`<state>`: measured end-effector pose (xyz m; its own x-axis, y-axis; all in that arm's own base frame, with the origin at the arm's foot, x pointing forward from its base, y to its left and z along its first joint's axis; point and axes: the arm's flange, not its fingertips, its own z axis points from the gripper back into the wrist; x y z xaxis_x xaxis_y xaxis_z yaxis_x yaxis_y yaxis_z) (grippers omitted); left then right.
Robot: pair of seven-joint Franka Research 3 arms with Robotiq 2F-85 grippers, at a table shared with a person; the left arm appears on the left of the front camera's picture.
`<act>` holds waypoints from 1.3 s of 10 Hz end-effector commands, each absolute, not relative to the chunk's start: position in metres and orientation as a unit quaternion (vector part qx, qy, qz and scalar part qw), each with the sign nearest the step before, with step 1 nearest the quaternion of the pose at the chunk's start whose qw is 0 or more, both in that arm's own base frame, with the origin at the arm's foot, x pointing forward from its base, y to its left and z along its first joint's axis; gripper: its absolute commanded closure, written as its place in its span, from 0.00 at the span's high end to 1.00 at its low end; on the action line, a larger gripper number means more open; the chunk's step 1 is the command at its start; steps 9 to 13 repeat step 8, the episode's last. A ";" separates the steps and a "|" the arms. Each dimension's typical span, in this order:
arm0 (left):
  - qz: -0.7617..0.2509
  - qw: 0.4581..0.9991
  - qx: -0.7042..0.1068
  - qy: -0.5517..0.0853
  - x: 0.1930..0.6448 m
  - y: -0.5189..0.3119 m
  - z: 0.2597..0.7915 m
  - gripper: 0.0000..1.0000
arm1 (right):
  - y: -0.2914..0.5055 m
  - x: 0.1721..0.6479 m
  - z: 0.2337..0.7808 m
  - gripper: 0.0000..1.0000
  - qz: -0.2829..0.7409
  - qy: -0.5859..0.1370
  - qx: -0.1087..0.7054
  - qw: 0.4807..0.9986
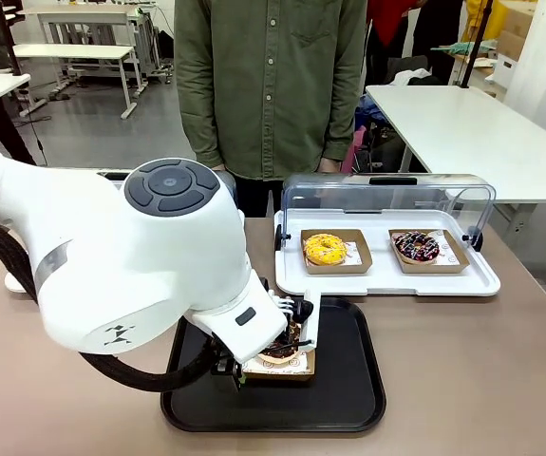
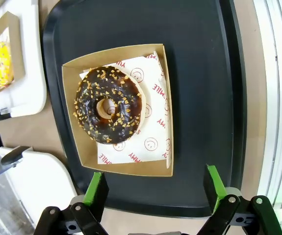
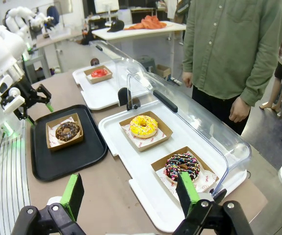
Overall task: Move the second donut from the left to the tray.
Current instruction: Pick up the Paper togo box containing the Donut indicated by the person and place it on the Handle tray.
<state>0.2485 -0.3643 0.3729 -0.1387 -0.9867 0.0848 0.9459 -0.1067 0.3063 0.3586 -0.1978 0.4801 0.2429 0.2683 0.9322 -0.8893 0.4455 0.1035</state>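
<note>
On the tray, the chocolate donut with nuts rests in its holder, placement apparently done, left gripper spread and clear of it, right gripper likewise spread, only withdrawal remaining.

Glossy-glazed donut – brown cardboard holder – matt black tray

Grey floor behind the brown table, white tables beyond it to either side, one far white table bearing an orange cloth, cluttered workshop further back, even indoor light
</note>
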 end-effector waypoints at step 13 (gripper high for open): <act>-0.740 0.653 0.071 -0.149 0.248 -0.365 0.374 1.00 | -0.199 0.362 0.482 1.00 0.412 -0.476 0.333 0.702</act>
